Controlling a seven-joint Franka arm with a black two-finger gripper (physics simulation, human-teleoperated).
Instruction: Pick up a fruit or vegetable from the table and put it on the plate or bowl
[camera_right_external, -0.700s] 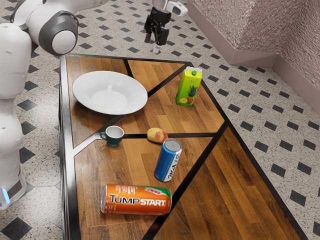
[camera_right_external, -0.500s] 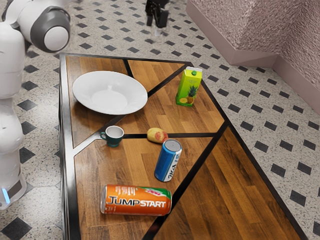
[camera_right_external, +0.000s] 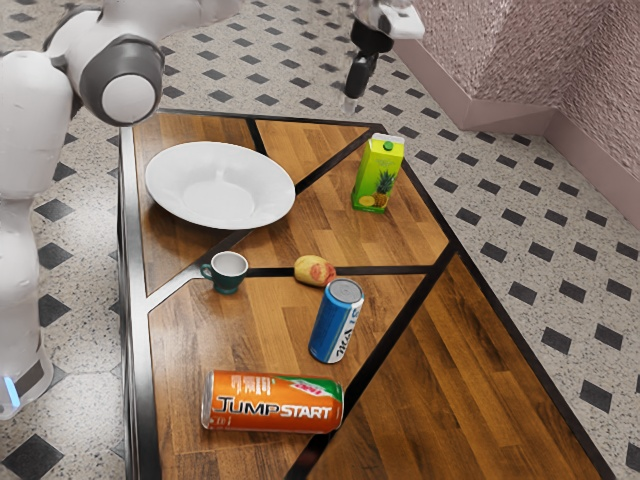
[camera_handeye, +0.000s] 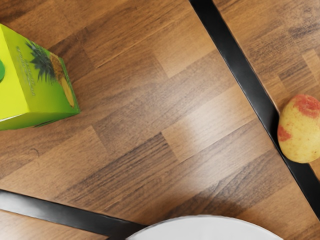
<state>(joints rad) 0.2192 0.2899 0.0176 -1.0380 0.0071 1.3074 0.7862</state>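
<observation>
A yellow potato with red patches (camera_right_external: 315, 270) lies near the middle of the wooden table, between a small cup and a blue can. In the wrist view the potato (camera_handeye: 300, 129) rests against a black inlay strip. A wide white plate (camera_right_external: 165, 175) sits at the table's far left part, and its rim (camera_handeye: 205, 227) shows in the wrist view. My gripper (camera_right_external: 352, 98) hangs high over the table's far edge, beyond the juice carton, open and holding nothing. It is well away from the potato.
A green pineapple juice carton (camera_right_external: 377, 173) (camera_handeye: 30, 80) stands upright at the far right edge. A dark cup (camera_right_external: 228, 270) sits left of the potato. A blue can (camera_right_external: 336, 320) stands just in front of it, and an orange can (camera_right_external: 272, 400) lies on its side near the front.
My hand has swung toward the exterior view's right and come back down a little, turning edge-on. Nothing on the table has moved.
</observation>
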